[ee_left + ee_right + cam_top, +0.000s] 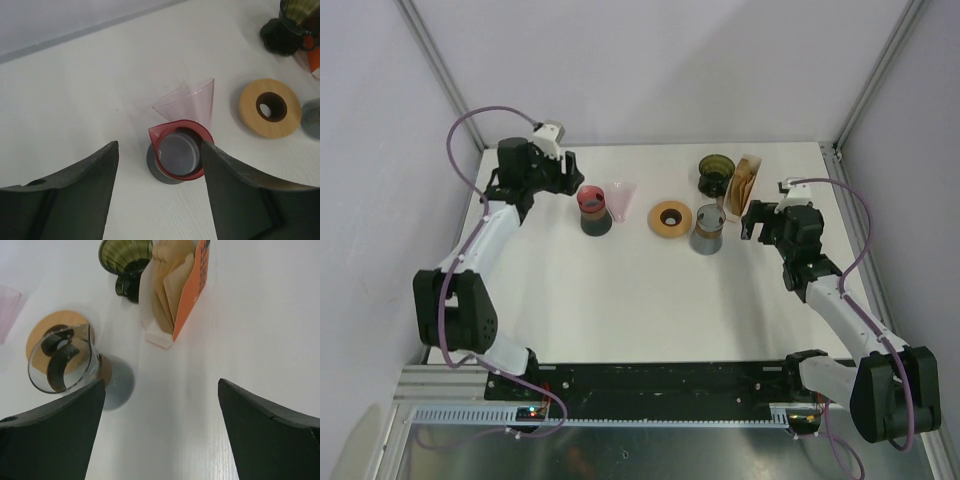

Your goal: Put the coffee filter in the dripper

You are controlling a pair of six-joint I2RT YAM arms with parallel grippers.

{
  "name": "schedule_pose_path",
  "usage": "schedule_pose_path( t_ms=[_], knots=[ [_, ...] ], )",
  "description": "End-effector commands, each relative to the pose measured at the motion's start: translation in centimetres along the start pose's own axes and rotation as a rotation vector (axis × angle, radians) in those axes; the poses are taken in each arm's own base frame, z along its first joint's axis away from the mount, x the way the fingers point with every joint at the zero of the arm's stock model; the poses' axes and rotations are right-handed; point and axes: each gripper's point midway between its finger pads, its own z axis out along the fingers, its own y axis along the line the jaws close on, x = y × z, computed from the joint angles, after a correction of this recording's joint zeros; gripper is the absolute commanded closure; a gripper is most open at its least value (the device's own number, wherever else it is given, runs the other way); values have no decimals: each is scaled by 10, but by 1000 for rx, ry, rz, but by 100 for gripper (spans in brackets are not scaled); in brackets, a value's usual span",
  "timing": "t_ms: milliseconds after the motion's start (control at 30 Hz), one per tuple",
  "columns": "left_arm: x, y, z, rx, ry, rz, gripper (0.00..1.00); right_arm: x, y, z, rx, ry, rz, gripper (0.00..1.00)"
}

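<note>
Brown paper coffee filters (170,285) stand in an orange and white pack (748,185) at the back right. A dark green ribbed dripper (125,260) stands just left of the pack (715,172). A clear pink cone dripper (192,102) lies on its side near the back middle (623,198). My left gripper (159,150) is open and empty, just short of a red-rimmed cup on a grey base (181,150). My right gripper (161,382) is open and empty over bare table, in front of the filter pack.
A wooden ring (671,219) lies flat mid-table. A clear glass carafe (708,230) on a grey base stands right of it, close to my right gripper's left finger (65,425). The red-rimmed cup (592,210) is beside my left gripper (568,178). White walls enclose the table.
</note>
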Motion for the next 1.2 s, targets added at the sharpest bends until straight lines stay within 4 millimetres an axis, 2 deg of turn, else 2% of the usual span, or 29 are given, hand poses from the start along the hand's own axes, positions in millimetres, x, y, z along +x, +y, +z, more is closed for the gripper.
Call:
schedule_pose_path(
  t_ms=[0, 167, 467, 700, 867, 1000, 1167],
  knots=[
    [28, -12, 14, 19, 155, -13, 32, -4, -4, -4, 30, 15, -48, 1],
    [43, -20, 29, 6, 224, 12, 37, 0, -8, -4, 54, 34, -61, 1],
    [57, 3, 54, -137, 292, 52, 48, 5, -8, -4, 58, 49, -66, 1],
    [72, 3, 62, -134, 337, 61, 65, 9, -9, -4, 59, 63, -68, 1],
    [78, -9, 57, -78, 364, 45, 80, 6, -7, -5, 53, 55, -67, 1],
    [81, -14, 44, -64, 383, 48, 97, -1, -3, -8, 34, 30, -61, 1],
    [83, -34, 18, 16, 381, 45, 100, -20, 10, -17, -25, -30, -46, 1]
  ],
)
